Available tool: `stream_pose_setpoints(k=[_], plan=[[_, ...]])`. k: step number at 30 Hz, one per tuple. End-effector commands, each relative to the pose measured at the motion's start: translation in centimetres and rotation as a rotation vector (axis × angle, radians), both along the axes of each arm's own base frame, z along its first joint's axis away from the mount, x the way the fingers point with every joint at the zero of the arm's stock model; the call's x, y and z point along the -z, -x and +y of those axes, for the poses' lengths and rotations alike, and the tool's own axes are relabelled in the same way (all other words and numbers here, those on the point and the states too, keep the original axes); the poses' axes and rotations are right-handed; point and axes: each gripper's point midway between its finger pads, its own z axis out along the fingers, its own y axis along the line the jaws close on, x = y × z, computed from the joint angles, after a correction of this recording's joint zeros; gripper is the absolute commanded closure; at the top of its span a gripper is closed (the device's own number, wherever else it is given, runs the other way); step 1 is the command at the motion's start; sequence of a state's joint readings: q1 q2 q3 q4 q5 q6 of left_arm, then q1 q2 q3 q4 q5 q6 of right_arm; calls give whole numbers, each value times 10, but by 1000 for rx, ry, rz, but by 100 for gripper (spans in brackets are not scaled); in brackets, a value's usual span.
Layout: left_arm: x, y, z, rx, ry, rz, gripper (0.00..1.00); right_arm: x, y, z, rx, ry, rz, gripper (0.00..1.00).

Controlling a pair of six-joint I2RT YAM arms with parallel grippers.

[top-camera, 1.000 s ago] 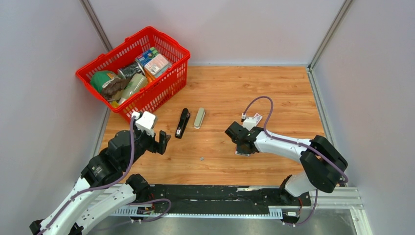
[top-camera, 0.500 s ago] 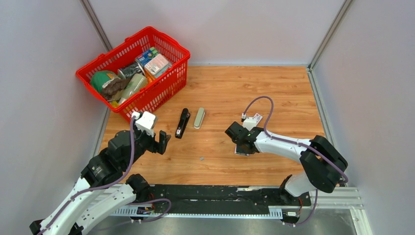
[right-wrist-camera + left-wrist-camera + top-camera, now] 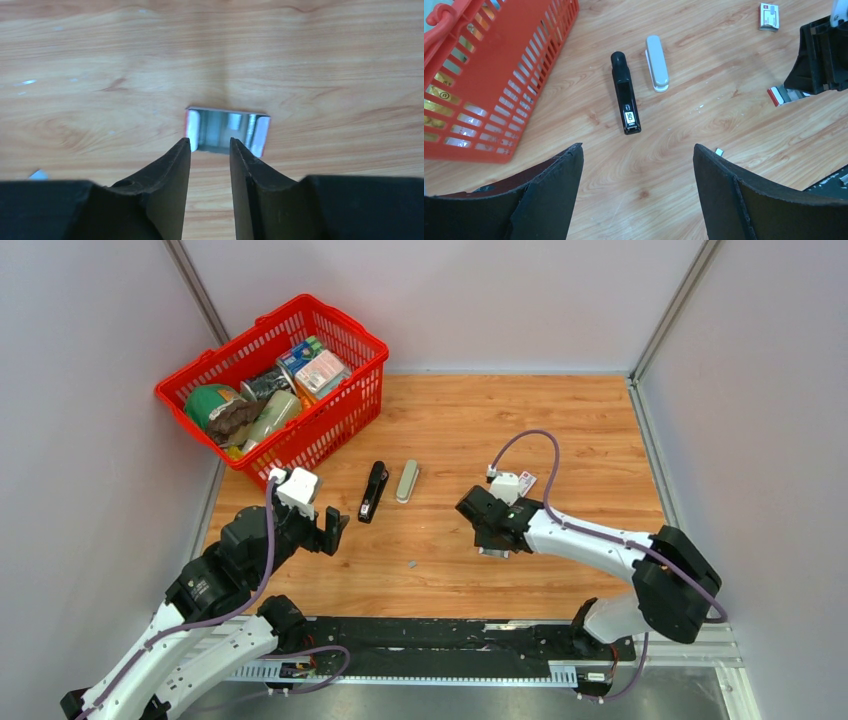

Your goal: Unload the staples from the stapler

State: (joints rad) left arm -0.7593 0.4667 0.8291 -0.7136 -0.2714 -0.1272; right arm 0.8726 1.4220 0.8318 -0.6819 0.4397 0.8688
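Observation:
The black stapler (image 3: pixel 373 492) lies on the wooden table, also in the left wrist view (image 3: pixel 626 95). A small silvery staple piece (image 3: pixel 412 563) lies loose near the front; it also shows in the left wrist view (image 3: pixel 719 151) and the right wrist view (image 3: pixel 38 175). My left gripper (image 3: pixel 330 532) is open and empty (image 3: pixel 636 150), hovering short of the stapler. My right gripper (image 3: pixel 488 538) points down with its jaws a little apart and empty (image 3: pixel 209 145). Just beyond its tips lies a small open white-and-red tray (image 3: pixel 227 130) with silvery contents.
A grey-beige oblong bar (image 3: pixel 407 481) lies right of the stapler. A small white-and-red printed box (image 3: pixel 524 480) lies behind the right arm. A red basket (image 3: pixel 350 390) full of items stands at the back left. Grey walls enclose the table.
My right gripper has risen slightly, and its elbow has swung out to the right. The left arm, stapler and bar have not moved.

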Motion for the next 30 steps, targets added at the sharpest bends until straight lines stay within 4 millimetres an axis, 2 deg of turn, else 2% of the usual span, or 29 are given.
stream_pose_setpoints(k=[1, 4, 11, 15, 19, 23, 25, 28, 30], plan=[[-3, -4, -3, 6, 4, -21, 13, -42, -7, 29, -77, -59, -111, 61], [-3, -4, -3, 4, 4, -19, 13, -47, -2, 47, -142, -74, -117, 57], [-3, -5, -2, 2, 6, -20, 13, -40, 21, 98, -217, -176, -68, 52], [-4, -3, -1, 2, 11, -24, 13, -36, 32, 123, -252, -213, -47, 53], [-4, -3, 0, 2, 10, -28, 12, -29, 43, 148, -298, -275, 4, 61], [-5, -2, 1, 0, 14, -31, 13, -17, 53, 163, -335, -273, 50, 71], [-6, -2, 1, 1, 19, -33, 13, -11, 57, 168, -346, -270, 67, 80], [-5, -2, 1, -1, 17, -33, 13, -4, 60, 174, -356, -278, 84, 99], [-5, -2, 1, 1, 18, -32, 12, 0, 61, 177, -361, -283, 93, 100]])
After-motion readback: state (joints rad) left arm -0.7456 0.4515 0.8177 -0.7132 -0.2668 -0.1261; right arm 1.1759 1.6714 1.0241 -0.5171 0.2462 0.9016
